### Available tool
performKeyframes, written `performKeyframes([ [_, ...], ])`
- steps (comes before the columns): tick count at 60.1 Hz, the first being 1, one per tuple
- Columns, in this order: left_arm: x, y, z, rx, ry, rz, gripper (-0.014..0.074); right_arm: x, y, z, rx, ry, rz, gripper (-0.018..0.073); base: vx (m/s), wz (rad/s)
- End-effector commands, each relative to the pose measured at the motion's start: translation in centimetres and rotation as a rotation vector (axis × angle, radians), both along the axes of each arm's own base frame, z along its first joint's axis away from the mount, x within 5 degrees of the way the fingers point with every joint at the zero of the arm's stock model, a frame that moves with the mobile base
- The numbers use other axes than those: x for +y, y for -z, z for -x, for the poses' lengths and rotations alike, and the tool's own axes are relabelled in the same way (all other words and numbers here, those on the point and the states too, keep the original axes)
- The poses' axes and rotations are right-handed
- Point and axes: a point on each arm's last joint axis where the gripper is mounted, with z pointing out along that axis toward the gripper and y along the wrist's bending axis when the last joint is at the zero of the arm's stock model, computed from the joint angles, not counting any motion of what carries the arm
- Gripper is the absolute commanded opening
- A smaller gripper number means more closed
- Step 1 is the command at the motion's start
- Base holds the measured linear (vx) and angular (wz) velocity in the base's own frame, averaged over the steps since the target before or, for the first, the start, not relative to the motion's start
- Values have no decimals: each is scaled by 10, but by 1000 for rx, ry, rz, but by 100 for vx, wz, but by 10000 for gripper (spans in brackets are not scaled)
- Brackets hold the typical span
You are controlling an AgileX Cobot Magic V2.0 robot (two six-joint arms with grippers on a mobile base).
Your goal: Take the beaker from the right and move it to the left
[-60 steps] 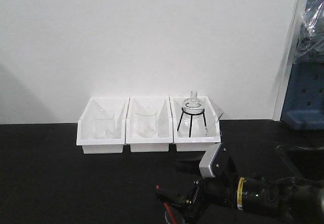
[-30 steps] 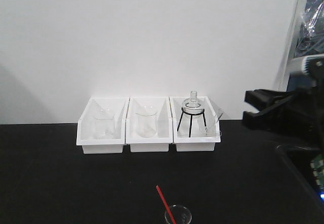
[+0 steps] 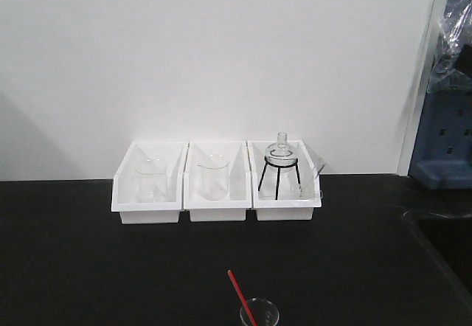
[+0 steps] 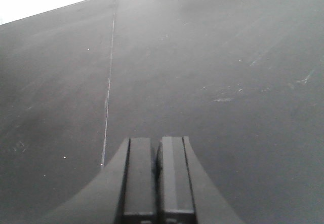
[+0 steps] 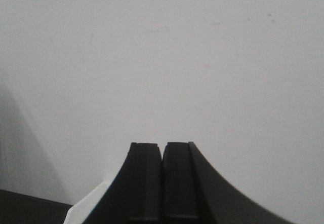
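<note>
The small clear beaker (image 3: 259,314) stands at the bottom edge of the front view, on the black table, with a red spoon (image 3: 240,294) leaning out of it to the upper left. Only a dark tip of my right arm shows in the front view, at the right edge. My left gripper (image 4: 157,145) is shut and empty, pointing at bare black tabletop. My right gripper (image 5: 163,148) is shut and empty, raised and facing the white wall. The beaker does not show in either wrist view.
Three white trays stand in a row by the wall: the left tray (image 3: 147,209) and middle tray (image 3: 216,209) each hold a clear beaker, the right tray (image 3: 287,208) holds a round flask on a black tripod (image 3: 279,171). A blue cabinet (image 3: 446,141) stands at the right.
My right arm was low by the beaker a second ago, rose to the right edge half a second ago, and has now almost left the front view. The beaker stands free where it was.
</note>
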Motion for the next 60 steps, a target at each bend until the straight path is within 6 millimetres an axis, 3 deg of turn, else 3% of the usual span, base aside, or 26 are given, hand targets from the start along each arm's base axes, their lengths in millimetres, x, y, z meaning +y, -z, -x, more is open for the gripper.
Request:
performKeyframes([
  [1,-1,-1,-2,-64,11,3,-6,-2,-13,11,-50,-7,-14,-8,0,0],
  [7,-1,-1,-2,-64,11,3,-6,-5,-15,15,-70,24,3,-8,0,0],
  [12,-1,-1,-2,-64,11,3,-6,-19,-13,10,-61,199,56,-8,0,0],
  [18,-1,-1,-2,-64,11,3,-6,-39,2,6,113,429,100,-8,0,0],
  [25,-1,-1,-2,-64,11,3,-6,-49,26,7,362,536,230,-8,0,0],
  [34,-1,-1,-2,-64,11,3,-6,-41,59,16,365,413,326,-8,0,0],
  [44,-1,-1,-2,-64,11,3,-6,-28,115,38,242,224,233,-8,0,0],
  [50,-1,-1,-2,-64,11,3,-6,-26,153,50,264,171,162,-8,0,0],
  [60,-1,-1,-2,-64,11,3,-6,-29,199,67,299,145,82,-8,0,0],
])
